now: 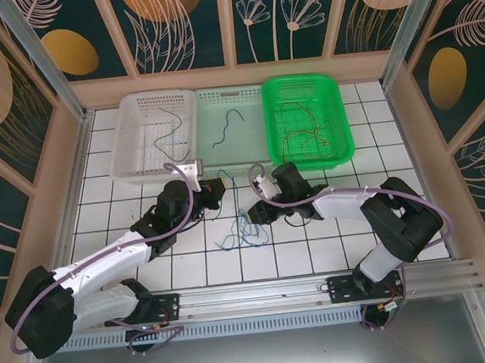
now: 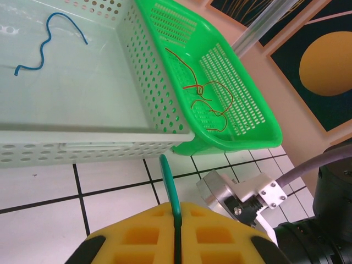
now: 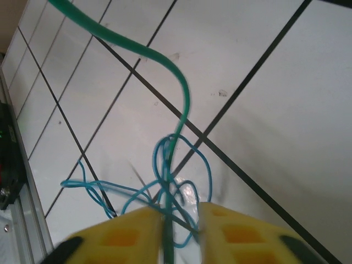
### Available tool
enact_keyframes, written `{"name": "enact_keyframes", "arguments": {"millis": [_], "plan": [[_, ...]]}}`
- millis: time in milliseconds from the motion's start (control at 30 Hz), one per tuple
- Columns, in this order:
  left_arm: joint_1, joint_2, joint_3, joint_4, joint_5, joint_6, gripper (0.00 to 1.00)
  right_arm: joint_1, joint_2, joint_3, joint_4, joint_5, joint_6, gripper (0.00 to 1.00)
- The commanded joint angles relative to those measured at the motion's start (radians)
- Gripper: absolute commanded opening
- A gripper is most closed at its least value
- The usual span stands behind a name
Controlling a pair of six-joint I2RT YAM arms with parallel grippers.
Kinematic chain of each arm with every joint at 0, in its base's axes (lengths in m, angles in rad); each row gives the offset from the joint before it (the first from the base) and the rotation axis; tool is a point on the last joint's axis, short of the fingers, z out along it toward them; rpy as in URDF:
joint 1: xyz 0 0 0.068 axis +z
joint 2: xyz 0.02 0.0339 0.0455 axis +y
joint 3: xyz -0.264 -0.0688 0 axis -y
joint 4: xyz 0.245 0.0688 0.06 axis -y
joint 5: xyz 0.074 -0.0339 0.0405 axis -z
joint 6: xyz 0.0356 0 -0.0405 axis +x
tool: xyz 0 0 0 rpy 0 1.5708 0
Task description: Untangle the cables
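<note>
since the left gripper (image 2: 177,215) was clamped shut on the teal cable (image 2: 167,175), while the jaws of the right gripper (image 3: 181,214) stood slightly apart around that cable and the blue cables (image 3: 205,165), a grip there could not be confirmed. the tangle (image 1: 243,229) lay on the tiles (image 1: 182,263) in front of the green basket (image 1: 311,164), off its left corner. if the grippers were pulled apart, the tangle would likely be tightened, or blue strands dragged along.
</note>
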Motion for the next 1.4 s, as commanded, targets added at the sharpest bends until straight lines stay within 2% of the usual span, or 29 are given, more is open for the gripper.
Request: {"name": "enact_keyframes", "arguments": {"millis": [0,167,367,700,933,1000,1100,1167,1267,1367], "plan": [[0.007,-0.008,-0.006,0.005,0.001,0.014,0.1,-0.005,0.025,0.009,0.041,-0.02,0.015,0.13],[0.007,-0.019,-0.01,-0.002,-0.014,0.013,0.1,-0.005,0.014,0.004,0.03,0.0,0.009,0.0],[0.007,-0.063,0.001,-0.082,-0.076,0.046,0.1,-0.021,-0.023,-0.033,-0.025,0.06,0.003,0.0],[0.008,-0.172,0.111,-0.487,-0.398,0.127,0.14,-0.099,-0.188,-0.153,-0.03,0.136,0.042,0.03],[0.009,-0.22,0.163,-0.615,-0.54,0.137,0.16,-0.109,-0.217,-0.184,-0.095,0.172,0.035,0.02],[0.009,-0.235,0.163,-0.601,-0.536,0.153,0.18,-0.109,-0.238,-0.195,-0.076,0.17,0.044,0.02],[0.008,-0.212,0.14,-0.545,-0.449,0.145,0.26,-0.111,-0.251,-0.191,-0.078,0.147,0.043,0.03],[0.009,-0.146,0.122,-0.512,-0.365,0.106,0.32,-0.111,-0.244,-0.181,-0.098,0.135,0.038,0.04],[0.009,0.0,0.123,-0.467,-0.249,0.041,0.34,-0.112,-0.247,-0.181,-0.102,0.143,0.033,0.03],[0.009,0.122,0.124,-0.415,-0.194,-0.043,0.35,-0.112,-0.252,-0.187,-0.095,0.15,0.032,0.02]]}}
